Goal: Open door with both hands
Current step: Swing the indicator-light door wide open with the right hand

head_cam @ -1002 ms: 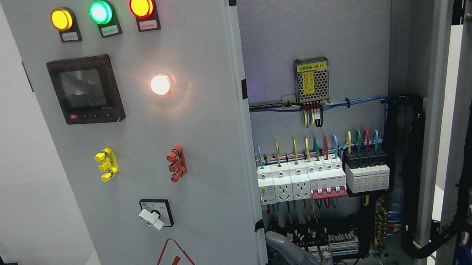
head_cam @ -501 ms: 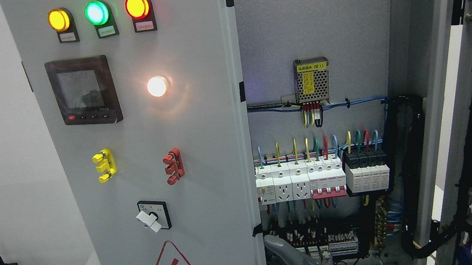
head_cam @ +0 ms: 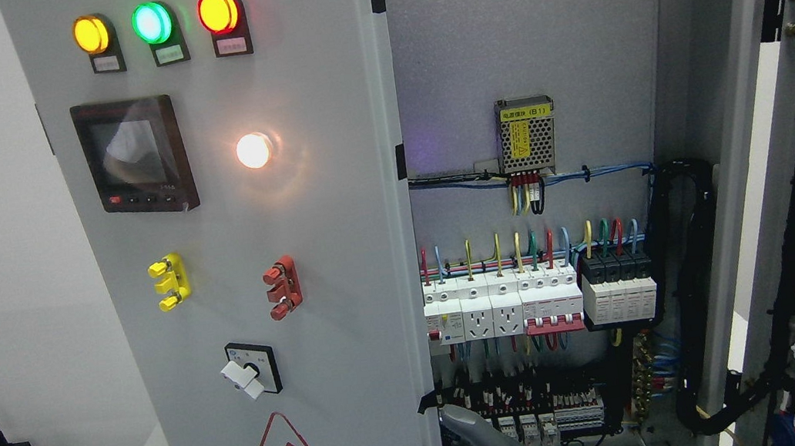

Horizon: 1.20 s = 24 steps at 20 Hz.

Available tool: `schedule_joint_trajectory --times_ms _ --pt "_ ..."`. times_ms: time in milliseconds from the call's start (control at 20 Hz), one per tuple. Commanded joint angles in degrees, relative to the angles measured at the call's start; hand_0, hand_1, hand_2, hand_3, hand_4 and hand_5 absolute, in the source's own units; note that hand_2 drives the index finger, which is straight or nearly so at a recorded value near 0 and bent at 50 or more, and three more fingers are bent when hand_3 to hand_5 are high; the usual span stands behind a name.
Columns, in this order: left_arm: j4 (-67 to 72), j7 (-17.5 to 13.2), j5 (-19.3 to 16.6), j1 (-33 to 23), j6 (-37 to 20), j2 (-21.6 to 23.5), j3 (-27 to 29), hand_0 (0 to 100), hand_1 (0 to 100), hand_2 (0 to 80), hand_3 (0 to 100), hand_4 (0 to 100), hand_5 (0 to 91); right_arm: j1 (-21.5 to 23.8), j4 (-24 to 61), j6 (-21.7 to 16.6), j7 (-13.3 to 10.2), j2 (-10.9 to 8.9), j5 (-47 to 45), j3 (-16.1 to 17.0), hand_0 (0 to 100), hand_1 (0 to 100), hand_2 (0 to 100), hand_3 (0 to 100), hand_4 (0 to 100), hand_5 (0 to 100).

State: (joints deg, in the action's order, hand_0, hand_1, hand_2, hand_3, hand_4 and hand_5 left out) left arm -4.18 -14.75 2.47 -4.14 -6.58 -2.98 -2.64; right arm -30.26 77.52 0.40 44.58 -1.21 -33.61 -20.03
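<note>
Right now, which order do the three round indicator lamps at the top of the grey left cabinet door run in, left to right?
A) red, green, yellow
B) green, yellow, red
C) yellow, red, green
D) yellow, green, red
D: on the grey left cabinet door, the round yellow lamp sits leftmost, the round green lamp in the middle, the round red lamp rightmost.

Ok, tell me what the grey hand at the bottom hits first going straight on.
Likely the left door at its edge, just up-left of the hand; depth is unclear, so the terminal blocks behind may come first.
</note>
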Motion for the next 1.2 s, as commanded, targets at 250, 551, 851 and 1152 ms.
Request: schedule_joint_trajectory --times_ms 250,551,851,1152 --pt "0.05 -0.01 -0.01 0.01 -0.01 0.00 0.00 0 0 0.0 0 0 0.0 0.91 3.78 0.04 -0.11 -1.69 -1.64 -4.76 38 0 0 0 0 0" --pt "-0.04 -0.01 -0.01 0.01 -0.01 0.00 0.00 0 0 0.0 0 0 0.0 0.91 4.22 0.04 -0.11 -1.69 -1.99 -5.64 38 0 0 0 0 0" --pt "-0.04 -0.01 0.08 0.01 -0.01 0.00 0.00 0 0 0.0 0 0 0.0 0.73 5.10 0.04 -0.02 -1.69 -2.86 -6.78 38 0 0 0 0 0" --pt "-0.04 -0.01 -0.01 0.01 -0.01 0.00 0.00 0 0 0.0 0 0 0.0 0.64 5.89 0.04 -0.11 -1.78 -3.13 -8.62 38 0 0 0 0 0"
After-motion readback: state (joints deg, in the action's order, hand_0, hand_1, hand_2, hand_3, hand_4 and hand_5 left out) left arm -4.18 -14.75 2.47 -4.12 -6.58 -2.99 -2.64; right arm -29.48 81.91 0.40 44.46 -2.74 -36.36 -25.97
